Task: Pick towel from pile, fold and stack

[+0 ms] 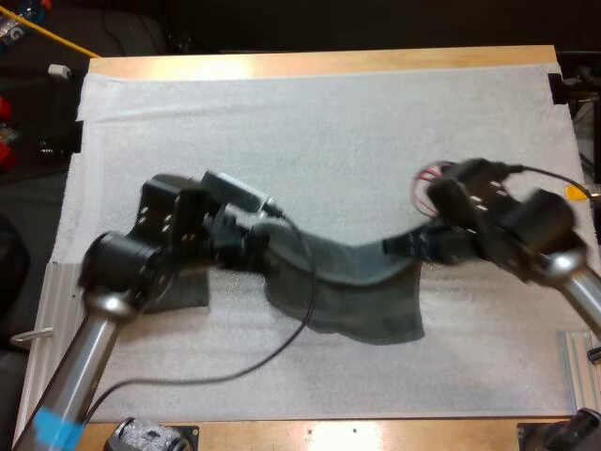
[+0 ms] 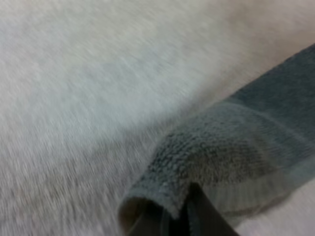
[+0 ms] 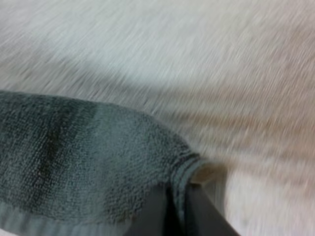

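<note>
The left gripper [image 1: 252, 237] is closed tight on one end of the dark grey-green towel [image 1: 362, 291]. In the left wrist view its black fingers [image 2: 209, 219] stand almost together, with the towel's rolled hem pinched between them. The right gripper [image 1: 413, 246] grips the opposite end in the same way. In the right wrist view its fingers [image 3: 202, 216] press on a hemmed corner from both sides, and the cloth runs away from that corner to one side.

The towel hangs between the two grippers as a sagging band. Its middle droops below the level of both, and its loose lower part spreads onto the white mat [image 1: 310, 122] on the near side of them.

Beyond both grippers, toward the far edge of the wooden table [image 1: 329, 62], the mat is a wide bare stretch. Bare mat also lies in front of the draped cloth, down to the table's near edge. Outward from the right gripper, its own arm reaches to the mat's right edge. Beneath the left arm, just behind and outward of the left gripper, a second towel [image 1: 186, 287] of the same dark colour lies flat on the mat. It is near the held towel's end, but bare mat shows between the two. In each wrist view the surface just past the fingertips is plain mat.
</note>
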{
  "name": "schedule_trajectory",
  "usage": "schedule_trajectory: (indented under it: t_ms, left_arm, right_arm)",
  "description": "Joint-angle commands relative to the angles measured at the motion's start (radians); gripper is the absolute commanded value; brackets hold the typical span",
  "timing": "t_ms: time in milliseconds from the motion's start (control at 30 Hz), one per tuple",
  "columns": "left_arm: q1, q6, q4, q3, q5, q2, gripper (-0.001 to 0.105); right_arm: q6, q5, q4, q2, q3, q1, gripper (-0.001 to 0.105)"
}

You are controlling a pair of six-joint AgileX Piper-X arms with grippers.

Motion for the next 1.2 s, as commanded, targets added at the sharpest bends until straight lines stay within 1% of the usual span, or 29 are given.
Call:
schedule_trajectory:
  t_ms: [0,133,200,433,500,600,767,1033,1167]
  left_arm:
    - [0.001,0.001,-0.056,0.0,-0.018,0.031,0.0]
    - [0.001,0.001,-0.116,0.0,-0.027,0.106,0.0]
    - [0.001,0.001,-0.155,0.0,-0.051,0.144,0.0]
    - [0.001,0.001,-0.273,0.0,-0.082,0.222,0.0]
    - [0.001,0.001,-0.3,0.0,-0.133,0.239,0.0]
    - [0.001,0.001,-0.333,0.0,-0.199,0.261,0.0]
    - [0.001,0.001,-0.377,0.0,-0.227,0.299,0.0]
    - [0.001,0.001,-0.41,0.0,-0.326,0.342,0.0]
    - [0.001,0.001,-0.438,0.0,-0.336,0.346,0.0]
  right_arm:
    - [-0.009,0.051,-0.053,0.027,-0.005,-0.003,0.0]
    - [-0.009,0.128,-0.125,0.098,-0.005,-0.003,0.0]
    - [-0.009,0.182,-0.166,0.131,-0.005,-0.003,0.0]
    - [-0.009,0.282,-0.285,0.178,-0.005,-0.003,0.0]
    - [-0.009,0.314,-0.316,0.191,-0.005,-0.003,0.0]
    - [-0.009,0.324,-0.345,0.208,-0.005,-0.003,0.0]
    - [-0.009,0.34,-0.381,0.241,-0.005,-0.007,0.0]
    - [-0.009,0.4,-0.442,0.265,-0.005,-0.019,0.0]
    - [-0.009,0.426,-0.466,0.274,-0.005,-0.027,0.0]
